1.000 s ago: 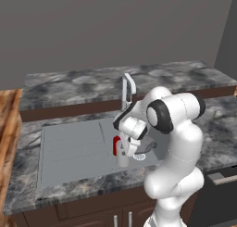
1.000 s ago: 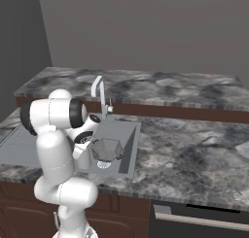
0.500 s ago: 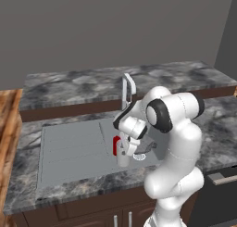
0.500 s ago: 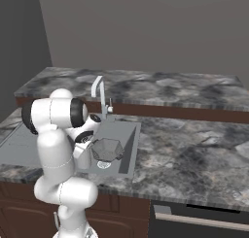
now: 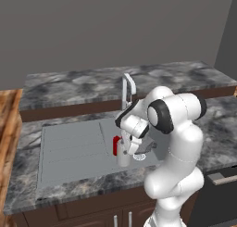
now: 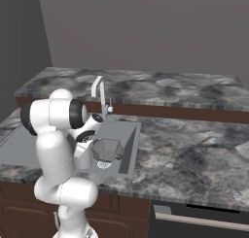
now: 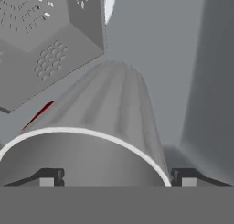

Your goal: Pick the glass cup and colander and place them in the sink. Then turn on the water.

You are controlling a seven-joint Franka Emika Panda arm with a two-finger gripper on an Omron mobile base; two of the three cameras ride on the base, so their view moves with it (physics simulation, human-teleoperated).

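glass cup [image 7: 87,141] between spread fingers [image 7: 48,177], colander [image 7: 43,40] beyond

Tall pale ribbed translucent glass cup [image 7: 107,122] upright inside grey recessed sink [image 5: 69,147], beside faceted perforated grey metal colander [image 6: 107,149] in basin.

A faceted grey colander [image 6: 107,149] sits inside the sink [image 6: 127,149], just in front of the pale arched faucet [image 6: 99,92], above the round drain [image 6: 103,164]. The white arm [image 6: 56,149] leans over the basin from its near-left side, on a marbled grey worktop [image 6: 194,149].
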